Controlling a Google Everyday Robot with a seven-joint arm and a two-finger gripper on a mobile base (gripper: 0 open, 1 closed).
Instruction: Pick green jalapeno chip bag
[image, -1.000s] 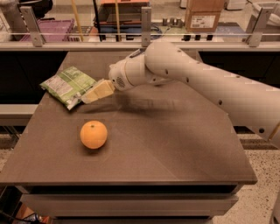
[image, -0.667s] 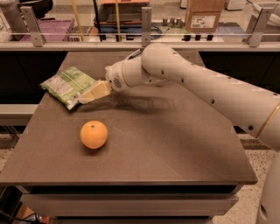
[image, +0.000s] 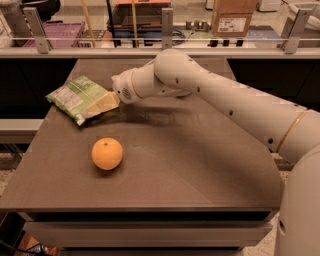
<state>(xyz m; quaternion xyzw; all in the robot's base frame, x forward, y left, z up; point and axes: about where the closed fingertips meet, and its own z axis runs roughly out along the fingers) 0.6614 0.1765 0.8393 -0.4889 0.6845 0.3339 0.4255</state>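
The gripper (image: 103, 102) has edged left onto the right edge of the green jalapeno chip bag (image: 70, 97), which lies back-left on the table (image: 200, 170), so a grasp seems near, though whether it grips yet cannot be told

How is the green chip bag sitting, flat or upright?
Flat: the green jalapeno chip bag lies label-up on the table, end effector at its edge.

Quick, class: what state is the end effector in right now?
End effector: at the right edge of the chip bag; open or closed cannot be told.
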